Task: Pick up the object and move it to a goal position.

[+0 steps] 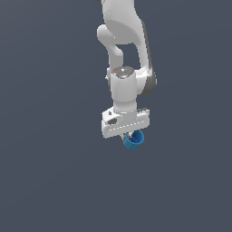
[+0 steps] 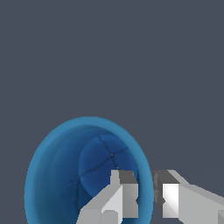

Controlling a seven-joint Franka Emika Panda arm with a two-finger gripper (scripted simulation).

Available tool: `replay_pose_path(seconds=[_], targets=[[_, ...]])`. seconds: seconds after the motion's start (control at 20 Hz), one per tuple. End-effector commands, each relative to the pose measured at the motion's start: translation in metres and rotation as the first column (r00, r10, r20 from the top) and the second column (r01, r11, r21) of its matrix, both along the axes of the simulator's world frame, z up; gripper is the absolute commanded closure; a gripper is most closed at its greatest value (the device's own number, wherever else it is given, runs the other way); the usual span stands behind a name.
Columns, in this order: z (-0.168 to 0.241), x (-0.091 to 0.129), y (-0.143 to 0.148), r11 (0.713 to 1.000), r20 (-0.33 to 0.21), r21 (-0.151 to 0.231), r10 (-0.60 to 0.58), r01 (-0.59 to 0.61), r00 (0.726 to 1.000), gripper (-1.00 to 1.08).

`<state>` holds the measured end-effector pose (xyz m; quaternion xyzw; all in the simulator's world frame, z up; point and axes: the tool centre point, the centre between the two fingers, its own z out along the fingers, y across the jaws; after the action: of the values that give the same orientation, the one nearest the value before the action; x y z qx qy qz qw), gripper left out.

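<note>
The object, a small bright blue cup (image 1: 134,141), hangs just under my white gripper (image 1: 129,135) in the middle of the exterior view. The wrist view looks straight into the cup's hollow inside (image 2: 65,175). My gripper (image 2: 145,189) is shut on the cup's wall: one finger (image 2: 122,192) is inside the cup and the other finger (image 2: 173,194) is outside it, with the blue rim pinched between them. The cup sits tilted in the grip. Whether it touches any surface cannot be told.
Plain dark grey fills both views around the arm and the cup. No other object, edge or container shows.
</note>
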<state>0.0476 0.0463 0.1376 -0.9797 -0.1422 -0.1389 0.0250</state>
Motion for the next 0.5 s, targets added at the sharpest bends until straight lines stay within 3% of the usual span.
replay_pose_path(seconds=[0.0, 0.45], targets=[[0.02, 0.007, 0.024, 1.0, 0.004, 0.0, -0.001, 0.001, 1.0, 1.08], [0.079, 0.03, 0.104, 1.0, 0.004, -0.001, -0.001, 0.001, 1.0, 1.08]])
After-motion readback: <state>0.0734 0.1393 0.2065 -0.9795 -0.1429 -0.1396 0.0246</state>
